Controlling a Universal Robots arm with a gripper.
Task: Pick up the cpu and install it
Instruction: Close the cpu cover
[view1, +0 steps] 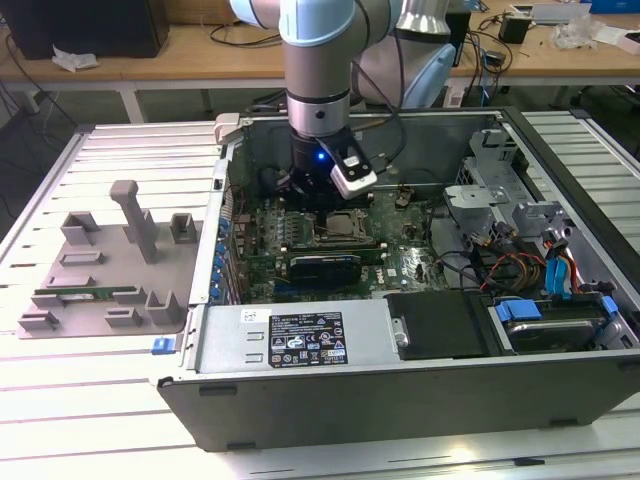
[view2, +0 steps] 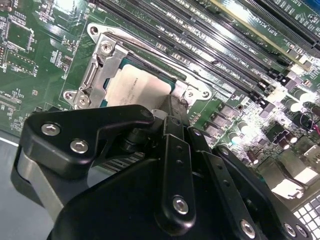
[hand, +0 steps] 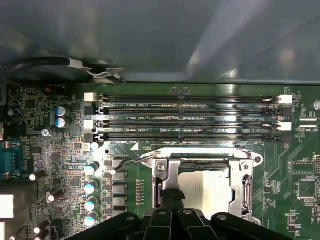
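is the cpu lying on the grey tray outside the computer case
No, in the first wrist view the cpu sits inside the socket frame on the motherboard.

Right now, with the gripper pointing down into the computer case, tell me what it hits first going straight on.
Most likely the cpu, lying in the socket frame: the gripper points down at one edge of it. Depth is unclear in both wrist views, so it may already be touching.
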